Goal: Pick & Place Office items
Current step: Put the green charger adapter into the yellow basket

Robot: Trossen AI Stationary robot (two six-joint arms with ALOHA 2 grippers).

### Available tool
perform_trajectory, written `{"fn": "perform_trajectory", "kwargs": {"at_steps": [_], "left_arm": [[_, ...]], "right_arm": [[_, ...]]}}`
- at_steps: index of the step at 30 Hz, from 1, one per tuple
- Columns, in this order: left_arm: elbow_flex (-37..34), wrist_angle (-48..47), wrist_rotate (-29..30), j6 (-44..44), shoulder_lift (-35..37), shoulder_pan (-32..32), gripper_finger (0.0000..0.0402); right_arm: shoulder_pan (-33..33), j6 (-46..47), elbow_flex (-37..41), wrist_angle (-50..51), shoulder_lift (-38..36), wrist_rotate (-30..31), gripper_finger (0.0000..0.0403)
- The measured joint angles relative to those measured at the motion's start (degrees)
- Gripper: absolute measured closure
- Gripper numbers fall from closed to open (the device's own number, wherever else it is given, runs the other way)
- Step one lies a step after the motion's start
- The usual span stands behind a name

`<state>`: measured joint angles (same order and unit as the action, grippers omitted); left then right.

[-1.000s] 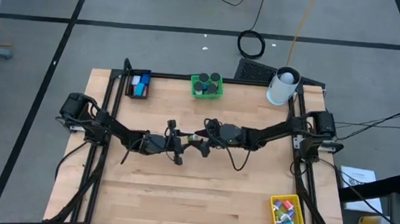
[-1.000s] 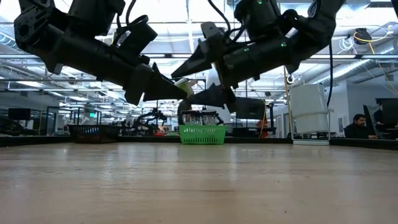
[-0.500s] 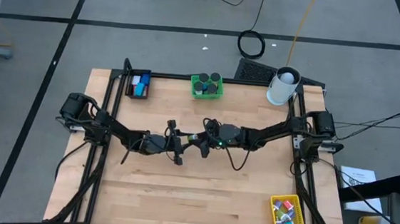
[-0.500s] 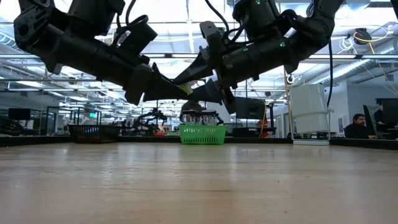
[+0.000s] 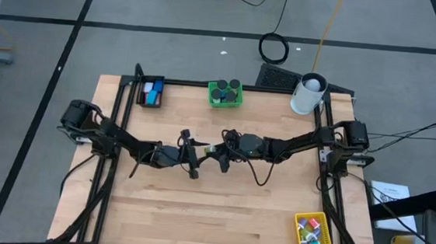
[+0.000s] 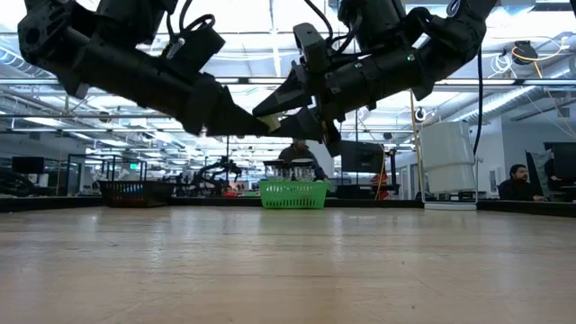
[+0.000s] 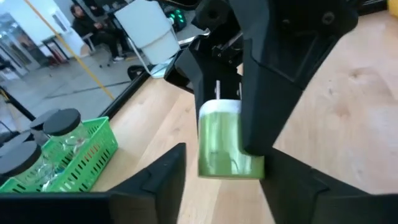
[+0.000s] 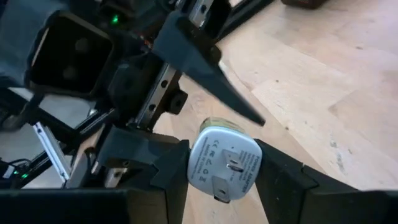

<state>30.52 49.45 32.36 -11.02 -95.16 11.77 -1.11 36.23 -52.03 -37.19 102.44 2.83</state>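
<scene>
Small green-and-white plug adapter point(image 8: 222, 165) mid-air over worktop point(image 5: 218, 215) centre, clamped in right gripper point(image 8: 222, 155) jaws. Left gripper point(image 7: 225, 157) jaws parted either side, not touching. Judged light, rigid, slippery; best gripped across flat sides, clear of prongs.

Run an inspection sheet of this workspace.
Surface: bare wooden table, nothing loose seen.
Job's things: green-and-white plastic plug adapter in mid-air; black-lidded jars in green basket; blue blocks in black bin; mixed small items in yellow bin.
Clutter: white cylinder at the far right corner.
Grippers: right gripper clamps the adapter; left gripper open around it.
Cables: black coil on the floor.
Surroundings: seated person beyond the table.
</scene>
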Motion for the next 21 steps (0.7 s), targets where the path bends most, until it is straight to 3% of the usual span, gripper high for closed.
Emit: {"fn": "perform_trajectory", "kwargs": {"at_steps": [7, 12, 17, 21], "left_arm": [[0.0, -11.5, -1.9, 4.4, 9.0, -0.2, 0.0134], [0.1, -12.6, -2.2, 2.6, 10.3, -0.2, 0.0119], [0.0, -15.5, -0.8, 1.1, 10.1, -0.3, 0.0157], [-0.3, -15.7, -4.0, -0.5, 11.5, -0.7, 0.0224]], "right_arm": [[0.5, -2.8, 0.0, 0.7, -1.2, -0.2, 0.0256], [0.7, -3.9, 0.1, 1.2, -1.8, -1.4, 0.0255], [1.3, -7.5, 0.3, 6.2, -6.9, -1.5, 0.0260], [1.5, -12.3, 0.3, 24.8, -15.9, 2.9, 0.0254]]}}
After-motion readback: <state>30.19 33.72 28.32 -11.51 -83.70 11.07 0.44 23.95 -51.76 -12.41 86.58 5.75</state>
